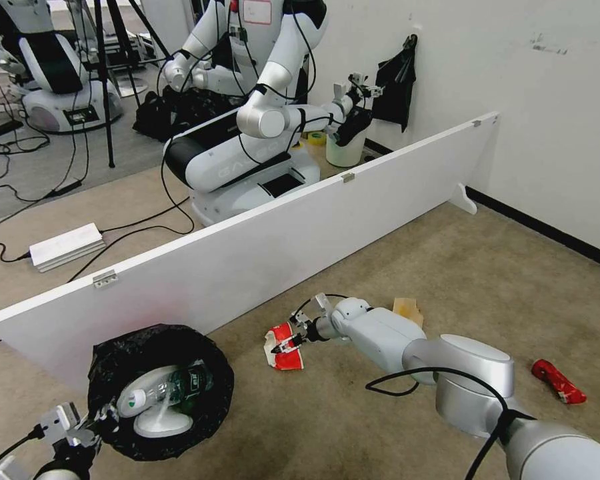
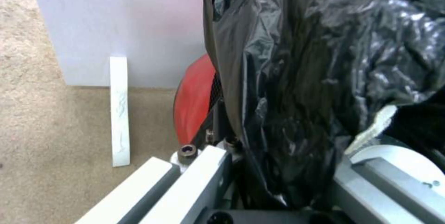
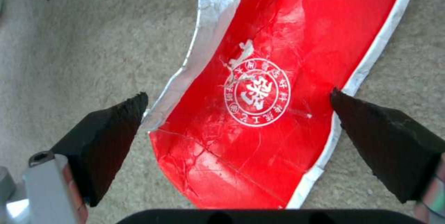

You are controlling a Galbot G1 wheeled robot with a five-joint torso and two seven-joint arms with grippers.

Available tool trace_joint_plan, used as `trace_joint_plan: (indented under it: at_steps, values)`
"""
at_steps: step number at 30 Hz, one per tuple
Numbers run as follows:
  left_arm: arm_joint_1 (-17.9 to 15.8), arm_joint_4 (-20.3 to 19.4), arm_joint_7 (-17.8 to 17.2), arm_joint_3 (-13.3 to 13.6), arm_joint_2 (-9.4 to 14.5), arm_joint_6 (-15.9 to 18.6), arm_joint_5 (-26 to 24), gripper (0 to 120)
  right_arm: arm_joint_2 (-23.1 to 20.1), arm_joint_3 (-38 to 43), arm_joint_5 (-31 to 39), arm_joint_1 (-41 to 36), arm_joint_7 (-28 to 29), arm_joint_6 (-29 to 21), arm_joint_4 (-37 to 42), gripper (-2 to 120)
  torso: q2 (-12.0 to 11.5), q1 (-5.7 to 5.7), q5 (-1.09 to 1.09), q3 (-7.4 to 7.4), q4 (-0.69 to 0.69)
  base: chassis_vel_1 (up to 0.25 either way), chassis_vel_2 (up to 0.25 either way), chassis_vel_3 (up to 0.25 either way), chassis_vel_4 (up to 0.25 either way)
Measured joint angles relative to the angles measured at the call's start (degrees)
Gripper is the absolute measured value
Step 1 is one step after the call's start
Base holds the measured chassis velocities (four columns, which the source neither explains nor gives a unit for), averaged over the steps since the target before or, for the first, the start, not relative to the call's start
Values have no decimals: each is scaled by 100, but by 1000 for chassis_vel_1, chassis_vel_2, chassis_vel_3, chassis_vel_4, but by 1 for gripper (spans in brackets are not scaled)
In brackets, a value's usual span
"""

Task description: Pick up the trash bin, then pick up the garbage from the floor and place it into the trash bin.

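The trash bin (image 1: 160,390), its red body (image 2: 194,102) lined with a crinkly black bag (image 2: 324,78), is at the lower left. A green-labelled clear bottle (image 1: 180,385) and something white lie inside it. My left gripper (image 1: 80,427) is shut on its near rim. A crushed red-white paper cup (image 1: 283,348) lies on the carpet in the middle. My right gripper (image 3: 239,102) is open and low over the cup (image 3: 278,88), one black fingertip (image 3: 106,137) on each side of it. A tan paper bag (image 1: 408,310) and a red can (image 1: 559,381) lie further right.
A long low white board (image 1: 247,253) stands on edge just behind the bin and the cup, with a white foot (image 2: 119,109) on the carpet. Beyond it are another robot (image 1: 247,120), a white bin (image 1: 345,143), cables and a white box (image 1: 67,247).
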Motion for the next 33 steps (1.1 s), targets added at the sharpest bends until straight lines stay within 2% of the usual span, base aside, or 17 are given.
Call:
trace_joint_plan:
  at_steps: [25,30,32,33]
  values:
    - [-9,70,20,45,12,-24,14,0,189,68,-170,-108,43,94,-223,100,1,0,0,-1,0,0,0,0,0]
    - [-5,87,24,47,11,-39,15,0,203,78,-209,-111,40,100,-241,94,1,-1,-2,-1,-2,0,0,0,0]
    - [-5,87,26,48,10,-40,15,0,202,80,-240,-111,40,101,-234,86,1,-1,-2,-1,-4,0,0,0,0]
    - [-5,87,26,48,10,-40,15,0,202,80,-240,-111,40,101,-234,86,1,-1,-2,-1,-4,0,0,0,0]
